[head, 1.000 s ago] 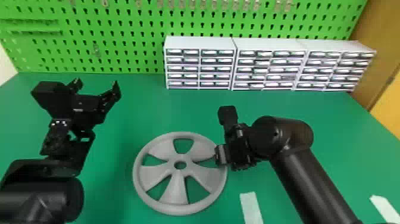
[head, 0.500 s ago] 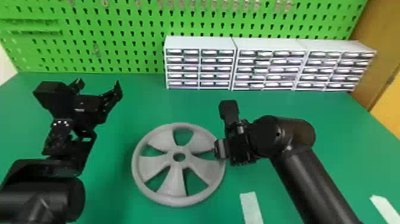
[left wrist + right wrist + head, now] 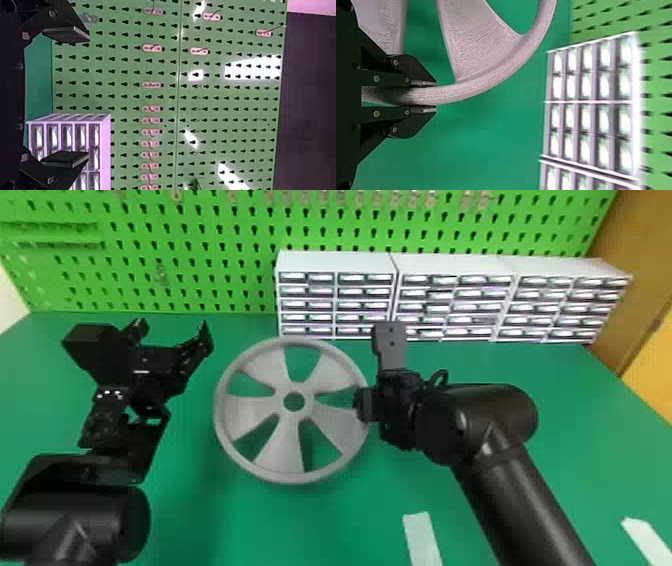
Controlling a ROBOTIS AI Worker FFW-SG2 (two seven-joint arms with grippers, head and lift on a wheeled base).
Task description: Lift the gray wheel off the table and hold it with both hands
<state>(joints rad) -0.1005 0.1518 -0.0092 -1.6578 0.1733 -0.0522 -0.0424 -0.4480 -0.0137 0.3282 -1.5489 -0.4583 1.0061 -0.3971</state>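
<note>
Evidently, we hold the gray wheel point(image 3: 245, 415) tilted above the green surface point(image 3: 325, 525), the jaws of our right gripper point(image 3: 435, 97) clamped on its rim, likely so its free side lies toward our left gripper point(image 3: 88, 97), whose jaws stand apart for the second grip.

Right gripper point(image 3: 363, 405) clamped on rim of gray wheel point(image 3: 474, 85); drawer cabinet point(image 3: 593, 102) beyond.
</note>
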